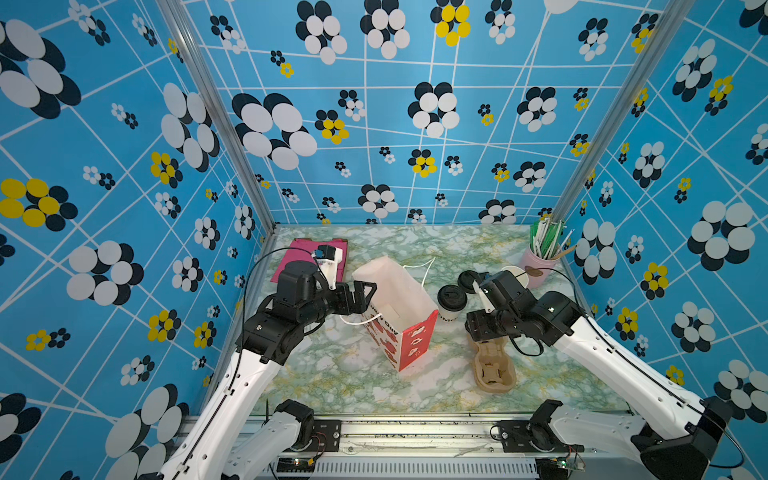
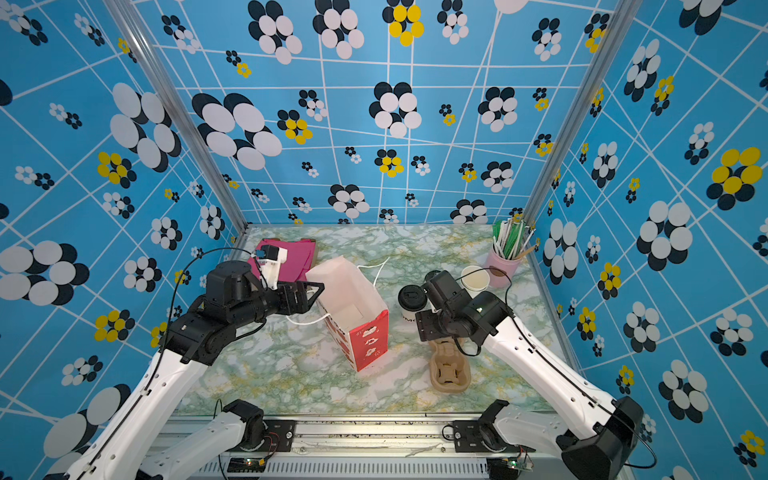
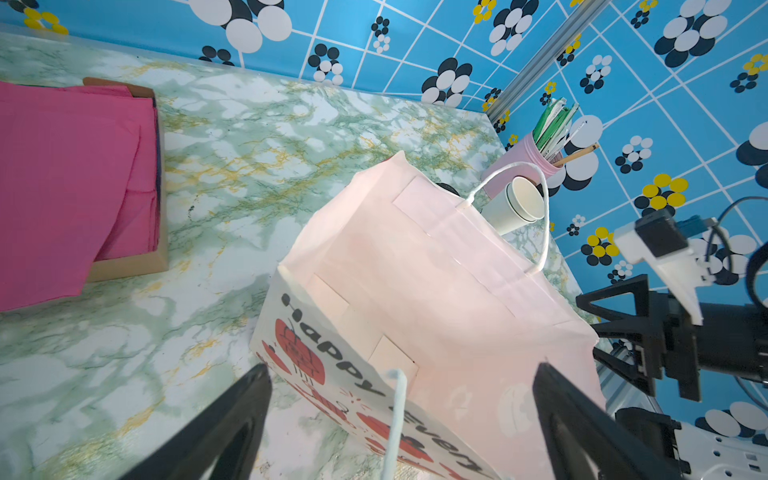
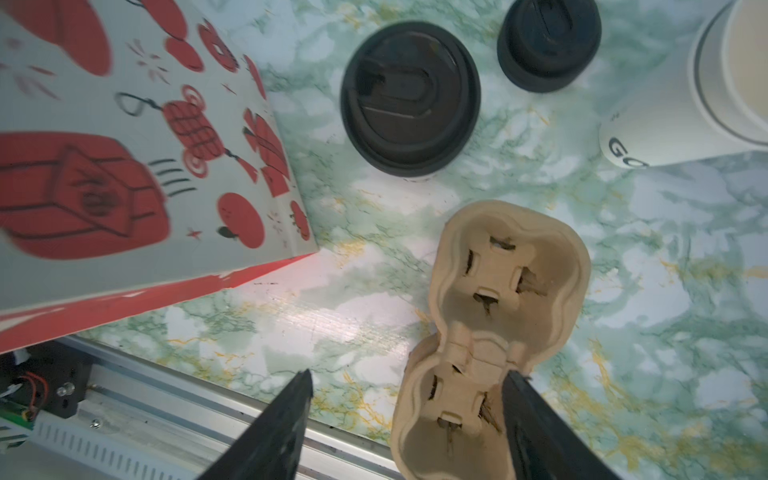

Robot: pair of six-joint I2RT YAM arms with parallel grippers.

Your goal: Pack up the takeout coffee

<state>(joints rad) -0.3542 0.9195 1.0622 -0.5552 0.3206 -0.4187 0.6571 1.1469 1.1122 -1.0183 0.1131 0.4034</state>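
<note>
The takeout coffee (image 1: pixel 451 301) (image 4: pixel 409 95), a white cup with black lettering under a black sip lid, stands upright on the marble table just right of the paper bag (image 1: pixel 399 307) (image 3: pixel 436 291). The bag stands open, white and red with lantern prints. My left gripper (image 1: pixel 368 297) (image 3: pixel 403 370) is open at the bag's left rim, one finger outside the printed wall and one over the inside, with the white handle between them. My right gripper (image 1: pixel 478 328) (image 4: pixel 409 376) is open, hanging empty over the brown cup carrier (image 1: pixel 492 365) (image 4: pixel 498 291), in front of the coffee.
A loose black lid (image 4: pixel 548 45) and stacked lidless white cups (image 1: pixel 517 274) (image 4: pixel 706 104) lie behind the coffee. A pink holder with straws (image 1: pixel 544 257) fills the back right corner. Pink napkins in a cardboard box (image 1: pixel 309 259) sit back left. The metal rail (image 1: pixel 415 432) borders the front.
</note>
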